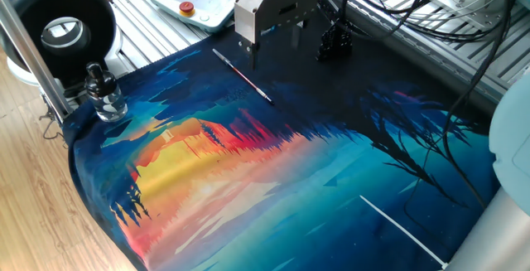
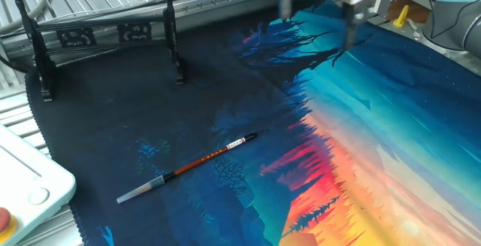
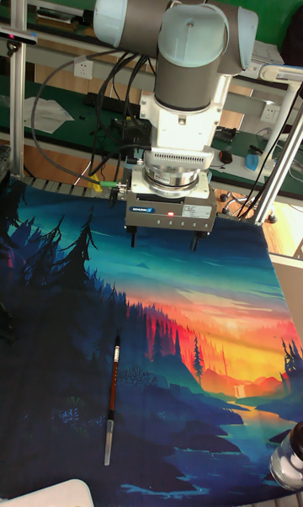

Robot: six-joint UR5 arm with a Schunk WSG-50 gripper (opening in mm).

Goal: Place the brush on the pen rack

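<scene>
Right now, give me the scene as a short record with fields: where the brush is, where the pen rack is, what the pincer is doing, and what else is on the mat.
brush: lying flat on the dark part of the mat, untouched
pen rack: standing at the mat's far edge, nothing on it
pincer: open, empty, raised above the blue sky part of the mat
other items: glass bottle at one corner
mat: printed sunset landscape
task state: brush not yet picked up
</scene>
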